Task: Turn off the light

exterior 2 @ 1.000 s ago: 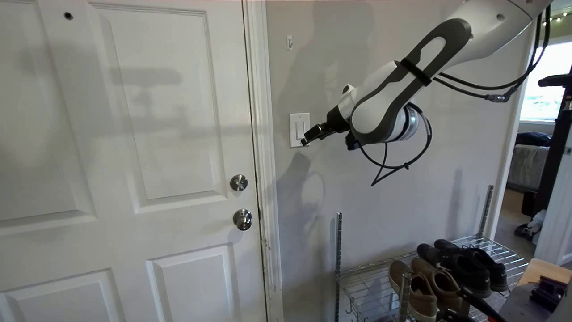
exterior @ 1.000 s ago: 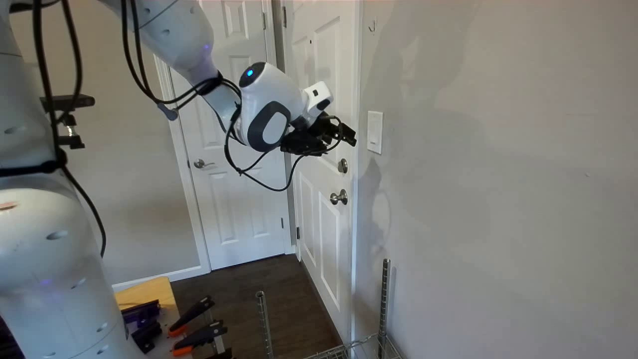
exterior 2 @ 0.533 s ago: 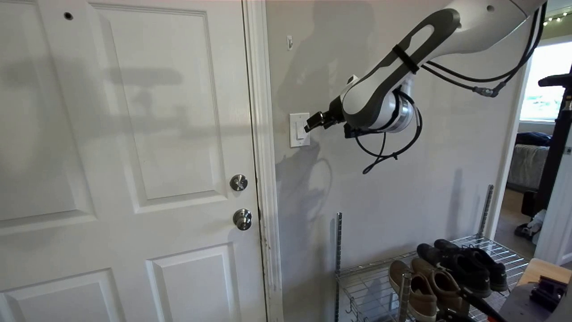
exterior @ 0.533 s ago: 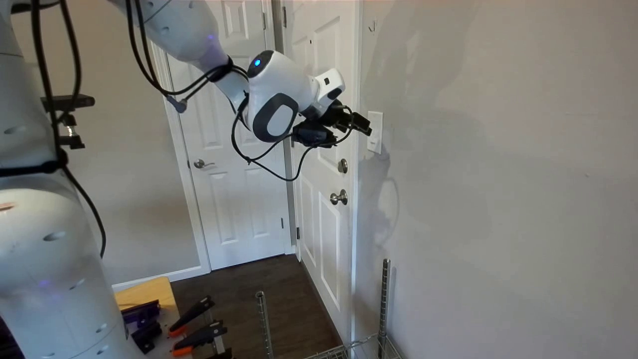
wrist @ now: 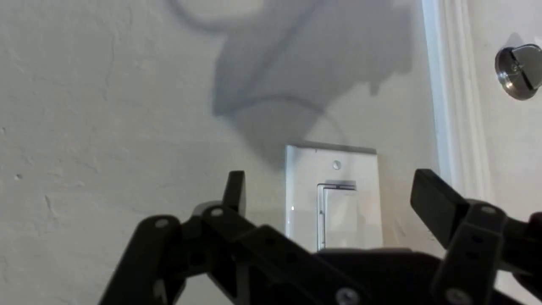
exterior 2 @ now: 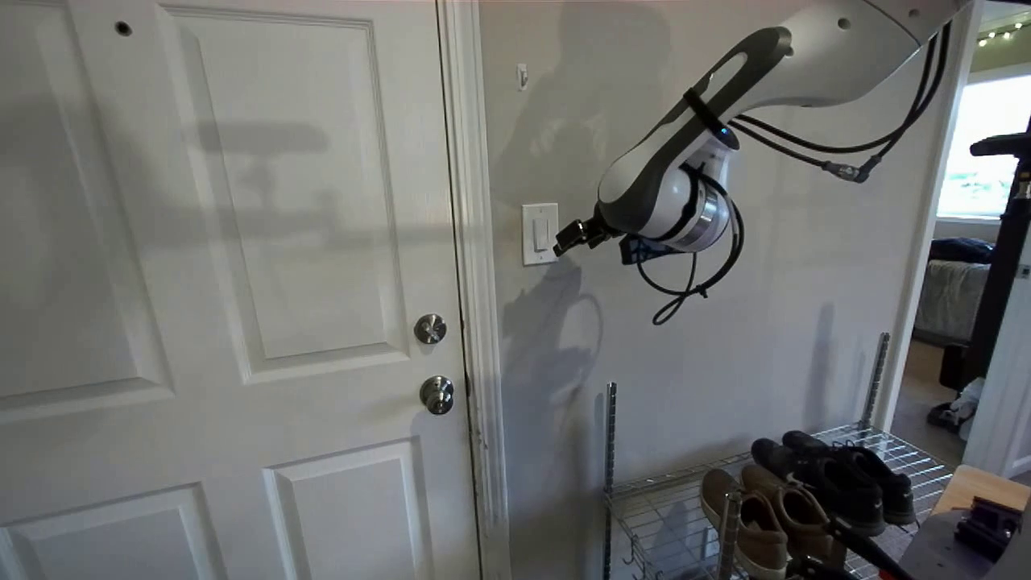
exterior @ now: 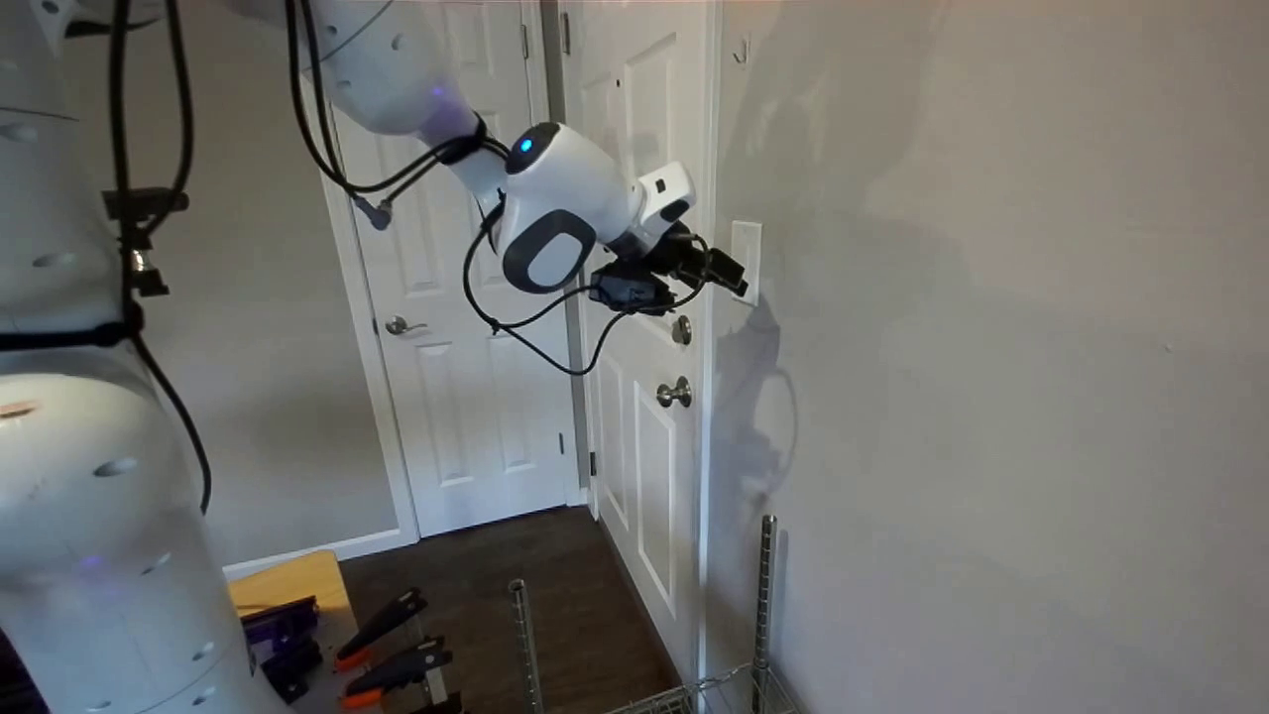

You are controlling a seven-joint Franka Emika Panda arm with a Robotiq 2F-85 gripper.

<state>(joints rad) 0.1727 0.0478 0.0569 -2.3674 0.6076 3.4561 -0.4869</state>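
Observation:
The white light switch plate [exterior: 747, 250] is on the wall beside the door frame. It also shows in an exterior view [exterior 2: 529, 251] with its rocker [exterior 2: 541, 234], and in the wrist view [wrist: 302, 178]. My gripper [wrist: 332, 186] is open and empty in the wrist view, its black fingers spread to either side of the plate. The lower part of the plate and rocker [wrist: 341, 220] is hidden behind the gripper there. In both exterior views the fingertips [exterior: 739, 278] [exterior 2: 560, 242] are close to the plate's lower part. I cannot tell whether they touch it.
A white door [exterior 2: 322, 435] with a deadbolt [exterior 2: 430, 329] and knob [exterior 2: 437, 395] stands beside the switch. Below is a wire rack [exterior 2: 668, 515] with shoes [exterior 2: 846, 483]. A wall hook [exterior 2: 522, 76] is above the switch. Clamps [exterior: 397, 664] lie near the arm's base.
My gripper has moved closer to the wall and switch. It rose at first, then came down again to the lower part of the plate. The switch looks the same.

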